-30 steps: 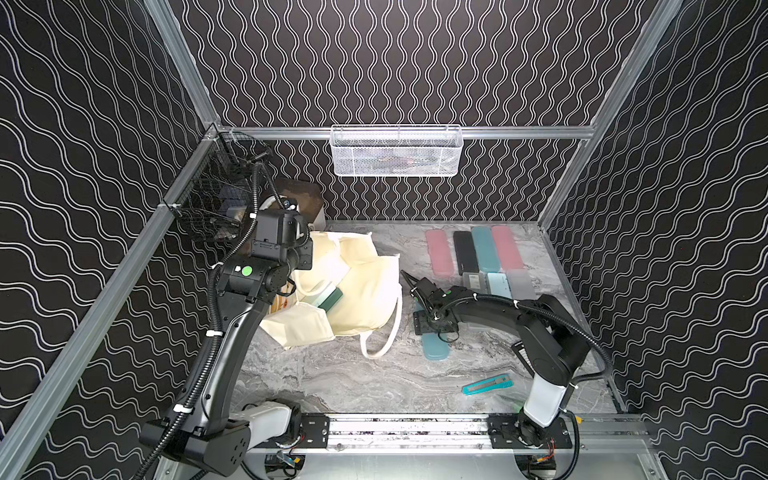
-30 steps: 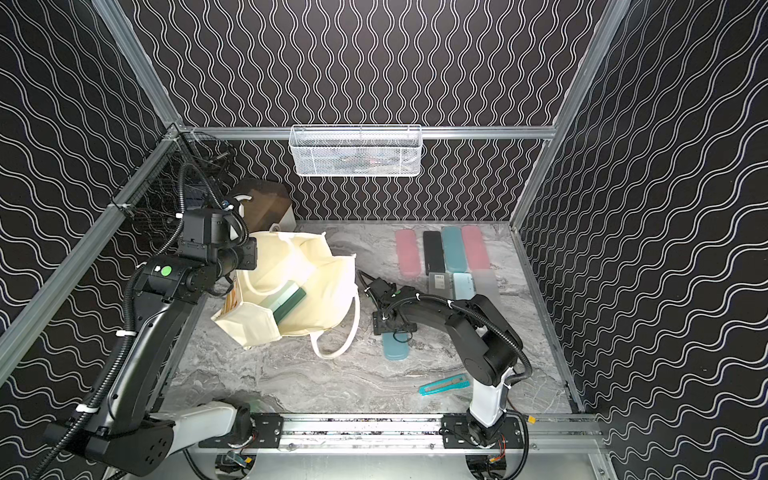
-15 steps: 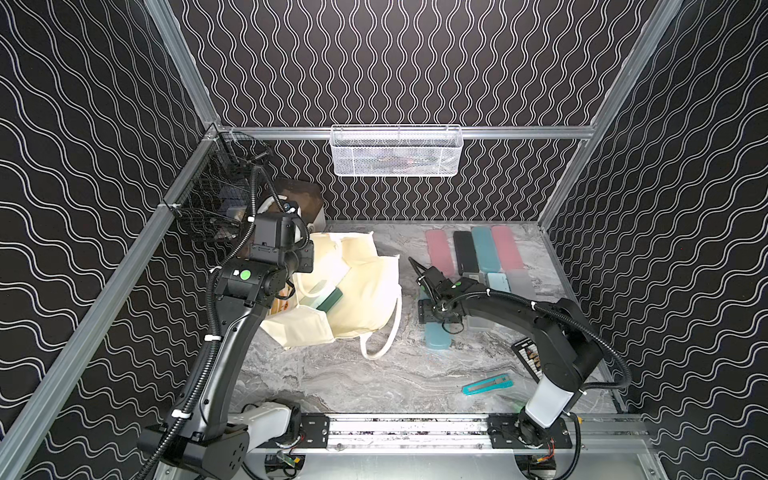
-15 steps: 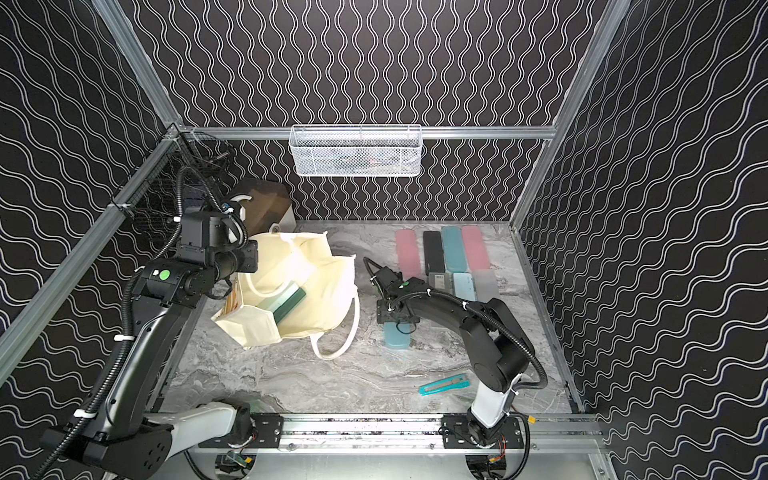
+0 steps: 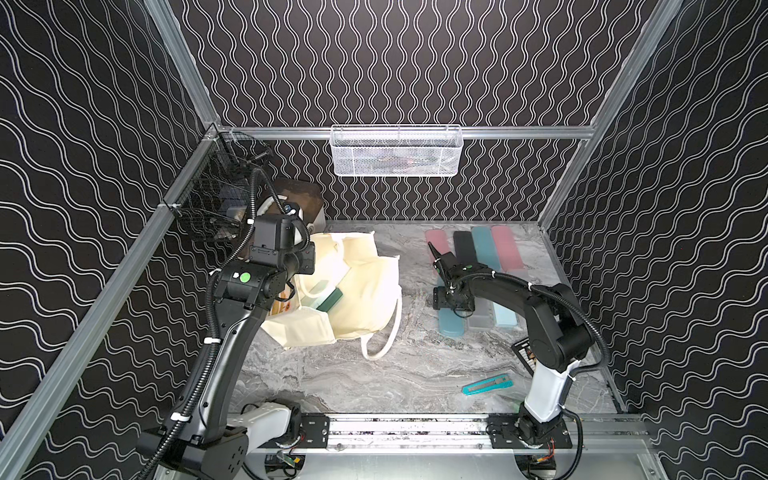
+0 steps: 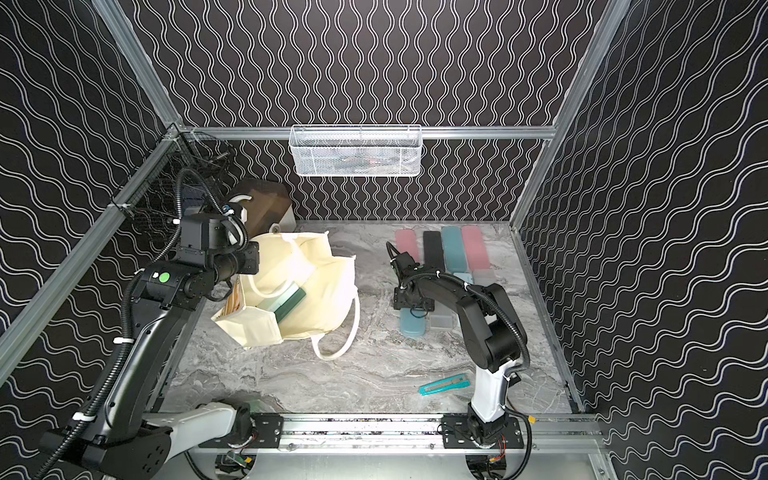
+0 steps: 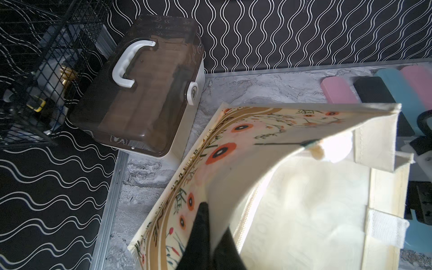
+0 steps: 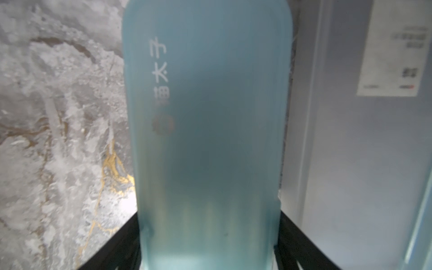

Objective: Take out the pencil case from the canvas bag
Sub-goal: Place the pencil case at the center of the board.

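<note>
Seven lots, largest first; read them out. — Clerk

Lot 1: grey marble table. Lot 2: canvas bag, at 9 o'clock on the table, mouth gaping, one green box showing inside. Lot 3: white mesh basket, hung on the back rail at 12 o'clock. Lot 4: brown-lidded box, at 11 o'clock, just behind the bag. — Checker

Smaller goods? — Clerk

Lot 5: row of four cases, pink, black, blue, pink, side by side at 1 o'clock. Lot 6: blue pencil case, outside the bag, lying on the table a little right of centre, just beside a clear case. Lot 7: teal knife, at 5 o'clock, well apart from the cases. — Checker

And the grippers? — Clerk

Left gripper: jaws closed, pinching the bag's printed side at the rim, which stands lifted. Right gripper: jaws spread wide, clamped against the blue pencil case's two long edges. — Checker
</note>
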`<state>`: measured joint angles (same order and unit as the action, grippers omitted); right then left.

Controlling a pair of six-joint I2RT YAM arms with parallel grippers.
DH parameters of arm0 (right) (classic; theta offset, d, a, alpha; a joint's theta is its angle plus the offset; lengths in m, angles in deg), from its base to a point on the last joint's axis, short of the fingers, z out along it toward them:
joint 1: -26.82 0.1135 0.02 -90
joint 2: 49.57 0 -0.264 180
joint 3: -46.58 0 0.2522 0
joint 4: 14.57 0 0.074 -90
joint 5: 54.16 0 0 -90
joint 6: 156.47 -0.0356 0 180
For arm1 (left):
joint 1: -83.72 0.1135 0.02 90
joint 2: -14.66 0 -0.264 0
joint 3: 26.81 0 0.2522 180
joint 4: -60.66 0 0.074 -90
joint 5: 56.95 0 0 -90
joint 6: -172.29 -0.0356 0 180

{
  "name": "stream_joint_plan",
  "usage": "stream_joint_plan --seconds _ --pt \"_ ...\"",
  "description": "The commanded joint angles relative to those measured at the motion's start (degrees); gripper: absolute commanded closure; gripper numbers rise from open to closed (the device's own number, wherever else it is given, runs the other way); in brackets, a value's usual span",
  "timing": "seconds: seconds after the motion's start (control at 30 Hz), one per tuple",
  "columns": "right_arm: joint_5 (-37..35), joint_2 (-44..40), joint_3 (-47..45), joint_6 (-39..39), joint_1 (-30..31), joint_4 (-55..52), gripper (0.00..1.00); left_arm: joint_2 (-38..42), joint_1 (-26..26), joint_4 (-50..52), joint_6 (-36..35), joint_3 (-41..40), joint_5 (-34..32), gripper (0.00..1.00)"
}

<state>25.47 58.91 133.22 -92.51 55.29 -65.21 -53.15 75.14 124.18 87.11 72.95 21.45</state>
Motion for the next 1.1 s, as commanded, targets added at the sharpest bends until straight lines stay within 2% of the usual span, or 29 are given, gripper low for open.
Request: stream_joint_plan --seconds 0.0,0.2,0.43,0.6,0.8,0.97,1.07 --pt "-0.25 1.21 1.02 0.90 -0.21 -0.65 0.22 0.23 0.10 -2.09 0.38 0.46 0.67 1.00" --pt "-1.31 2.56 1.65 1.76 -0.43 -0.73 0.21 0.24 0.05 -2.02 0.20 0.47 0.84 1.00" --pt "-1.07 1.97 2.04 2.40 -0.55 -0.89 0.11 0.33 0.05 -1.94 0.30 0.40 1.05 1.00" --pt "-1.32 -0.52 2.92 2.14 -0.52 -2.38 0.09 -0.02 0.10 -1.90 0.43 0.88 1.74 1.00" --pt "-1.62 -12.79 1.52 0.78 -0.49 -2.59 0.14 0.43 0.12 -4.96 0.59 -0.25 7.65 1.00" --pt "7.10 -27.63 -2.38 1.52 -0.34 4.90 0.24 0.88 0.05 -10.37 1.03 -2.59 15.05 1.00" --pt "12.54 -33.32 -1.92 2.24 0.28 7.57 0.27 0.44 0.10 -12.29 1.65 -3.75 17.82 1.00"
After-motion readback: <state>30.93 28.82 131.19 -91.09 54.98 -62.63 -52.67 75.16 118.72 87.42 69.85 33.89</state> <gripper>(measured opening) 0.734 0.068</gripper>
